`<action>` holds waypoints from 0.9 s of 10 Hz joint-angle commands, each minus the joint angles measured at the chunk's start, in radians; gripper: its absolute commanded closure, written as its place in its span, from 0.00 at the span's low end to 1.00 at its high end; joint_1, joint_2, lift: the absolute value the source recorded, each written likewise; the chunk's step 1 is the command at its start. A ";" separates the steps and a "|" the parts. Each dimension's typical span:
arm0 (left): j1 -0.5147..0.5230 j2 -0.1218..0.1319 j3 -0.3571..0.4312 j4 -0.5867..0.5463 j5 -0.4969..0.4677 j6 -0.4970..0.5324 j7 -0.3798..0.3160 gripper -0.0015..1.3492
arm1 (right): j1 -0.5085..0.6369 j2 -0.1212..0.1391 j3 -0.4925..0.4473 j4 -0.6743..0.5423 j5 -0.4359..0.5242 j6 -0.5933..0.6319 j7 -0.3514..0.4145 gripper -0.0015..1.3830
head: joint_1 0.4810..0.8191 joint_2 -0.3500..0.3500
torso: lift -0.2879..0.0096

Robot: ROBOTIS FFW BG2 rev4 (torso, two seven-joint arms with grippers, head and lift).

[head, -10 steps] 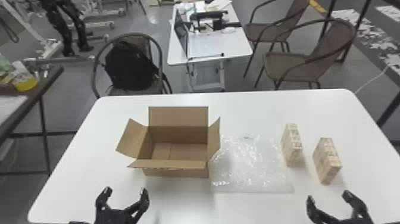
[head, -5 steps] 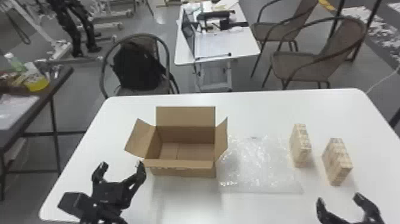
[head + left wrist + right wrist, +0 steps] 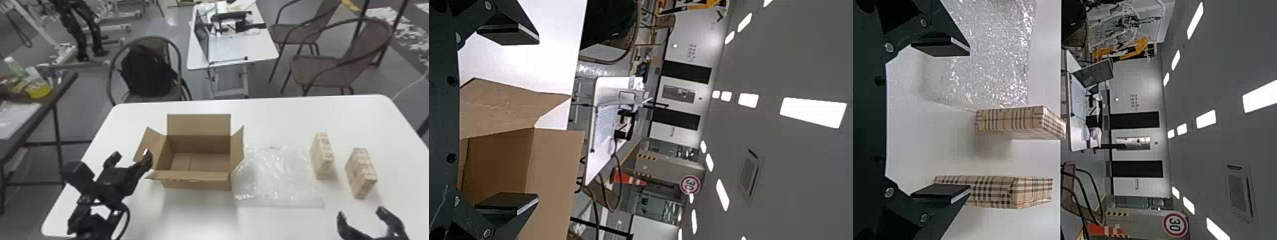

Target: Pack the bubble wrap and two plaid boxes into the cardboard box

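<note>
- Right gripper, lower right of frame: fingers wide, nothing between them, short of the plaid boxes.
- Left gripper, left of centre: wide too, empty. It has come up from the lower edge to beside the cardboard box's left flap; touching or not, we can't tell. We take it as getting ready to steady the box or help with the wrap.
- Bubble wrap: flat, right of centre, just beside the carton. Likely slippery and limp; we'd pinch an edge.
- Nearer plaid box, right side, standing; farther plaid box just left of it, apart, also standing.
- Cardboard box: centre-left, flaps splayed, bare floor visible. Packing yet to start, we judge.
- Beyond the white table: backpack on a chair, upper left.
</note>
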 commanded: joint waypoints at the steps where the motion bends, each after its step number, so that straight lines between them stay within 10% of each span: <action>1: -0.080 -0.004 0.067 0.029 -0.030 0.134 -0.069 0.14 | -0.006 -0.004 0.008 0.004 -0.004 0.007 0.000 0.22 | 0.63 0.77 | 0.80; 4: -0.209 0.071 0.090 0.162 -0.027 0.296 -0.215 0.17 | -0.017 -0.012 0.021 0.011 -0.010 0.012 0.000 0.22 | 0.63 0.78 | 0.80; 7: -0.273 0.087 0.129 0.253 -0.022 0.321 -0.255 0.20 | -0.021 -0.014 0.026 0.019 -0.014 0.012 0.000 0.22 | 0.63 0.80 | 0.80; 9: -0.287 0.094 0.121 0.287 -0.030 0.292 -0.267 0.41 | -0.024 -0.012 0.028 0.022 -0.014 0.012 0.000 0.22 | 0.63 0.81 | 0.80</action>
